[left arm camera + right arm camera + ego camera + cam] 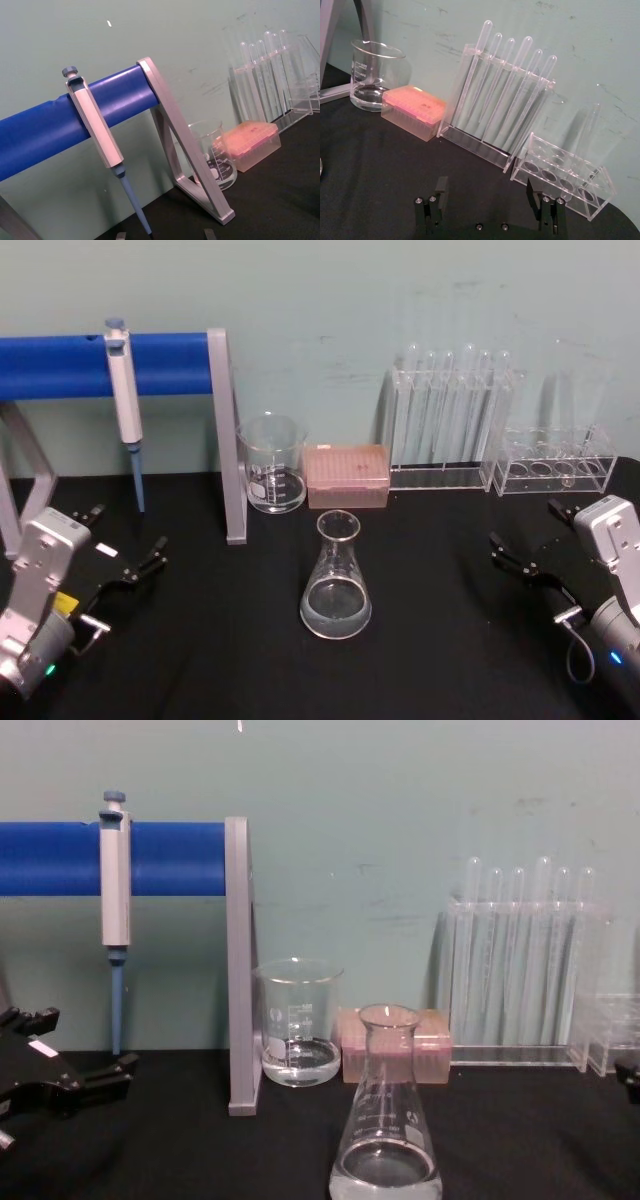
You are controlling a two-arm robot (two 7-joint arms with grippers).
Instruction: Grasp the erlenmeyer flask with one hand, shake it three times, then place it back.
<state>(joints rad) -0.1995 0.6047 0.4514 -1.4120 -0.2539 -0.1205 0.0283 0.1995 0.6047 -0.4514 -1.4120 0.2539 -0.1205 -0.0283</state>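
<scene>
- Erlenmeyer flask (336, 580) of clear glass, conical with a wide base and narrow neck, upright on the black surface (200, 640) at centre front, with a little clear liquid in the bottom; touched by nothing.
- Left end effector (125, 535), black and two-fingered with a small white label, low over the surface at the left side, fingers spread and empty, well apart from the flask.
- Right end effector (528, 532), black and two-fingered, low at the right side, likewise released with nothing between its fingers, also well apart from the flask.
- Behind the flask: straight-walled clear glass beaker (272, 475) holding some liquid, just beside a pink box of pipette tips (346, 476); clear plastic rack of tall test tubes (450, 425) further right; white pipette (125, 390) hanging from a blue bar (60, 365) at the left.
- Step in hand, by judgement: the very start, with no grasp, shaking or replacing yet done.
- Next move, likely: bringing one open end effector in sideways to the neck, closing gently on the smooth glass, then lifting clear before shaking; care needed not to tip the flask or brush the beaker behind.
</scene>
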